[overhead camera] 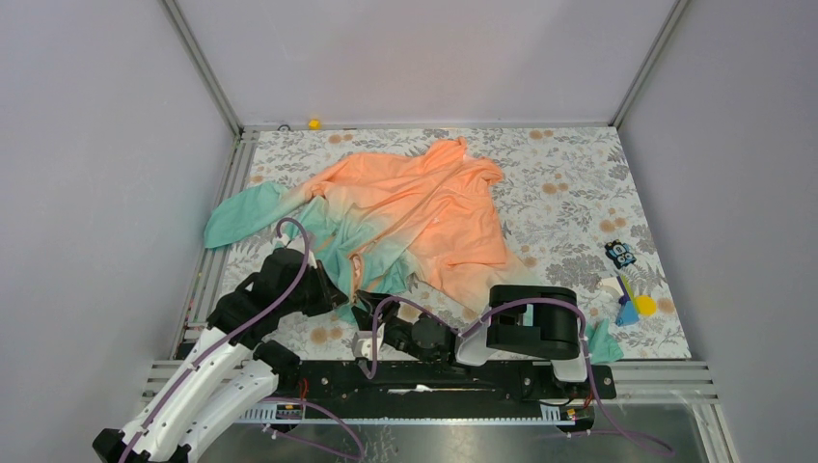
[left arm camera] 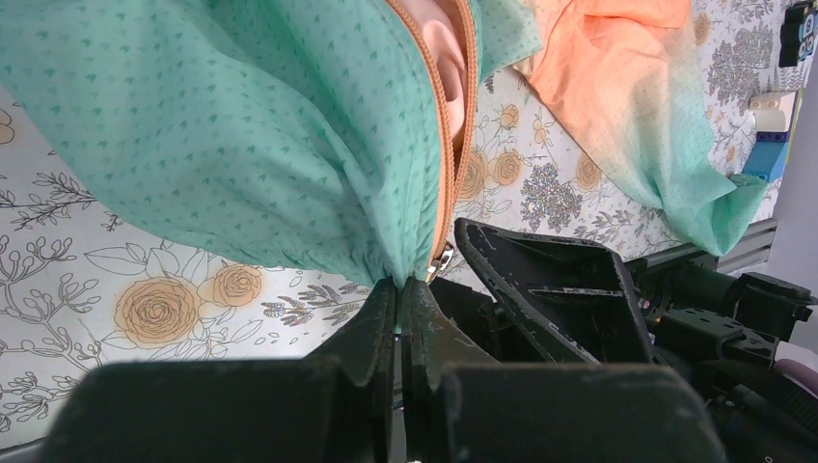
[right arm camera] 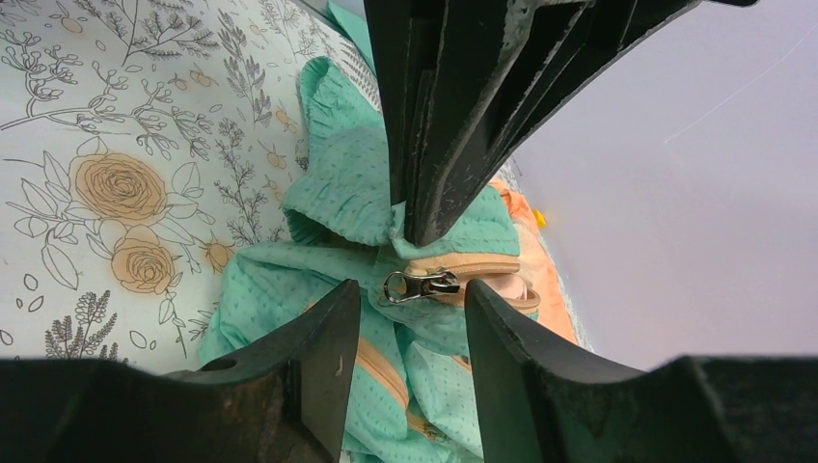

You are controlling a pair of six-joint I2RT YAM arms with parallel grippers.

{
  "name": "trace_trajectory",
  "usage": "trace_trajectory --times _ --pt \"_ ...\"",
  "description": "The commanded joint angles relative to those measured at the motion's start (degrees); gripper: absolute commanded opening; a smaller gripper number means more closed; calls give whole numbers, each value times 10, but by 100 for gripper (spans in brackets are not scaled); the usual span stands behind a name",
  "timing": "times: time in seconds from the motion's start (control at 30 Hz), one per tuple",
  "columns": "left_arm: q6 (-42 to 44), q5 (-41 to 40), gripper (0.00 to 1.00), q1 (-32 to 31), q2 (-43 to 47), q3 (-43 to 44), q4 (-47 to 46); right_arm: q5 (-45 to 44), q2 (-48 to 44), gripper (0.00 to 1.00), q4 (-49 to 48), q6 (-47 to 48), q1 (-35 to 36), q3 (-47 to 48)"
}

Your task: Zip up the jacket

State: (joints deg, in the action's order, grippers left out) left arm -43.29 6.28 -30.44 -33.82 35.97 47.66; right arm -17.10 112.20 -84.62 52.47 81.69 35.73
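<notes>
The jacket (overhead camera: 424, 212) lies on the table (overhead camera: 579, 193), hem toward the arm bases. Its zipper pull (right arm camera: 422, 285) sits at the hem end of the zipper track (left arm camera: 446, 145), which runs away toward the collar. The left gripper (left arm camera: 397, 289) is clamped on the hem just beside the pull. The right gripper (right arm camera: 413, 294), jaws apart, straddles the pull and grips nothing.

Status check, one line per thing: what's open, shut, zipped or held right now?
jacket: lying crumpled, front unzipped
zipper: two sides joined only at the hem, apart above it
zipper pull: at the hem end, free, not gripped
left hand: shut, pinching the jacket's teal hem beside the zipper
right hand: open, straddling the zipper pull
</notes>
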Motion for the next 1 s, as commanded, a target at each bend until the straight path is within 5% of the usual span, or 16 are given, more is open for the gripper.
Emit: trace_trajectory --times 0.0,0.97 --pt "2 9 0 -1 3 3 -8 -16 -26 51 -121 -12 -3 13" --pt "2 7 0 -1 -2 3 -7 -2 -57 50 -120 -44 -10 -10"
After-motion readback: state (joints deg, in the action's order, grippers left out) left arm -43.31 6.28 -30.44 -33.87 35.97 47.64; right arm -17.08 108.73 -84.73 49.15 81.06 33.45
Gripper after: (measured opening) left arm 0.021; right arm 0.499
